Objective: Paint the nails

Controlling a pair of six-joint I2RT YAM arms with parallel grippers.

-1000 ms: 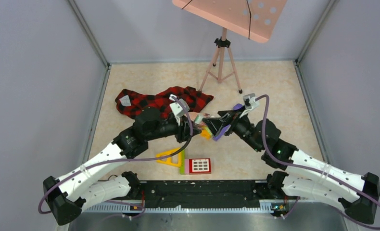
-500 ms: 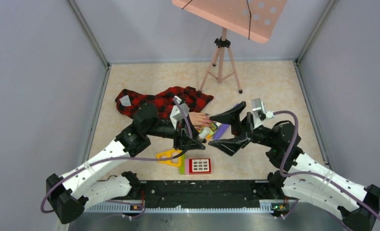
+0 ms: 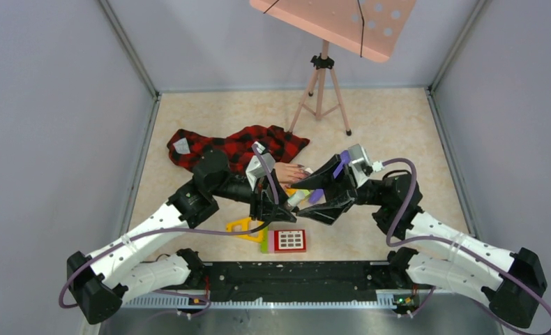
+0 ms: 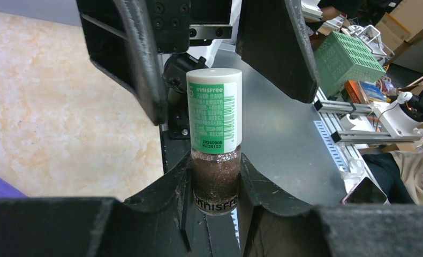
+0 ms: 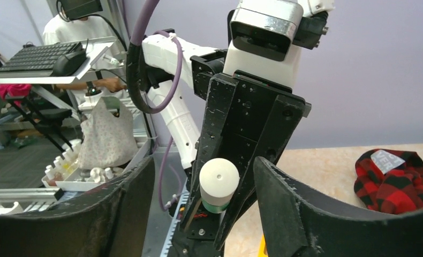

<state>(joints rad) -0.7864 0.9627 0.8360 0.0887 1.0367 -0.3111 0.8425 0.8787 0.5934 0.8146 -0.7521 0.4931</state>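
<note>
As the hand [image 3: 289, 172] lies pointing right, I see dark nails [image 3: 302, 169]. Left claw [image 4: 214, 176] grips the bottle [image 4: 214, 112]; right claw [image 5: 201, 171] gapes.

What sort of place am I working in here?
Probably a robotics lab test cell: grey panels wall in the table, and past it the wrist views show a person by a keyboard and a green crate.

Robotics lab: grey-walled test cell [image 3: 49, 105], keyboard [image 5: 35, 56] on stand, green crate [image 4: 351, 56] beyond.
</note>
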